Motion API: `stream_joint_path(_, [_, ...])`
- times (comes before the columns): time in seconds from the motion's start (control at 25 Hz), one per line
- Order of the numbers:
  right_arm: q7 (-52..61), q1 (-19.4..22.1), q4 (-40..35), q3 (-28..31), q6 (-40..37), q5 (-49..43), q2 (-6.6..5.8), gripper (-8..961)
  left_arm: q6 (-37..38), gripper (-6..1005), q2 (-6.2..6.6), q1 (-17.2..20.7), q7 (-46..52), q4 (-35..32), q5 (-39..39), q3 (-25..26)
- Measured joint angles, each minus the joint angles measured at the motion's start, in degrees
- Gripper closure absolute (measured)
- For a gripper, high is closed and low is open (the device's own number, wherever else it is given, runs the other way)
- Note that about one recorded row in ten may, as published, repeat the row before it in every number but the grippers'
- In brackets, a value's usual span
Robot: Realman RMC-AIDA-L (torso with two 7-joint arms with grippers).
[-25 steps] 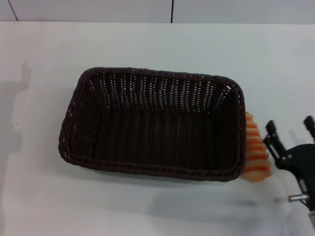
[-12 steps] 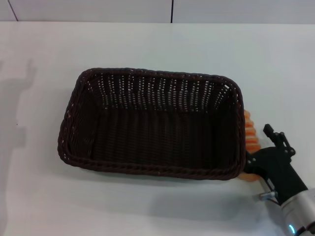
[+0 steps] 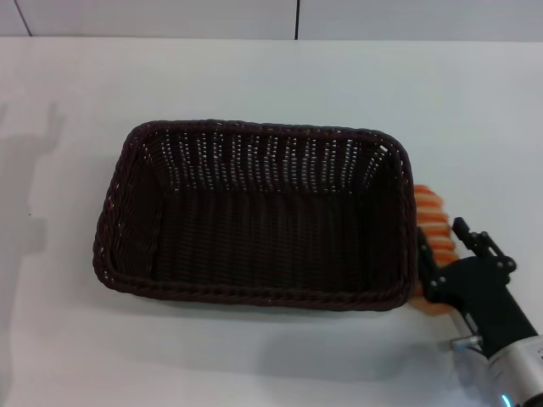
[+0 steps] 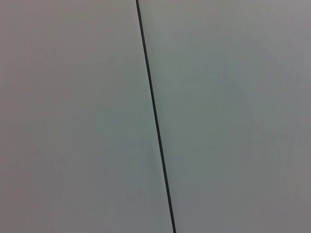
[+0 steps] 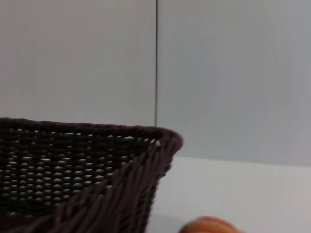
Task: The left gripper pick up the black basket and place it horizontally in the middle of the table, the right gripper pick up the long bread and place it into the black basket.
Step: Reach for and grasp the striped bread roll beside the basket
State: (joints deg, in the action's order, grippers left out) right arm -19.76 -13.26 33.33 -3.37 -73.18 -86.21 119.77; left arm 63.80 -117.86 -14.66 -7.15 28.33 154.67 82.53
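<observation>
The black basket (image 3: 254,212) lies lengthwise across the middle of the white table (image 3: 254,76), empty. The long bread (image 3: 429,217), orange with cream ridges, lies on the table against the basket's right end. My right gripper (image 3: 446,254) is low at the bread's near end, with its fingers open on either side of the loaf. One finger sits between the loaf and the basket wall. The right wrist view shows the basket's corner (image 5: 97,170) and the top of the bread (image 5: 209,226). My left gripper is out of view.
A pale wall with a dark vertical seam (image 3: 297,19) stands behind the table's far edge. The left wrist view shows only that wall and seam (image 4: 154,116). Bare tabletop lies around the basket on the left, back and front.
My right gripper has moved left and down onto the bread, its fingers now straddling the loaf. The basket has shifted a little to the left.
</observation>
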Motion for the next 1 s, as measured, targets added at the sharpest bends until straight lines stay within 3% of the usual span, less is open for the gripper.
stream_joint_path(0.24, [-1.87, 0.59, 0.38, 1.07, -2.58, 0.08, 0.01, 387, 0.06, 207, 0.0, 0.12, -0.29, -0.09, 0.02, -0.08])
stream_joint_path(0.68, [-1.38, 0.53, 0.84, 0.81, -5.4, -0.19, -0.18, 829, -0.24, 209, 0.0, 0.06, -0.32, -0.12, 1.37, -0.13])
stream_joint_path(0.8, [-1.29, 0.69, 1.02, 0.45, -5.56, -0.25, -0.27, 844, -0.39, 209, 0.0, -0.07, -0.33, -0.13, 1.48, -0.09])
stream_joint_path(1.0, [-1.25, 0.59, 1.52, 0.39, -5.51, -0.38, -0.34, 613, -1.22, 210, 0.05, -0.57, -0.33, -0.12, 1.47, -0.09])
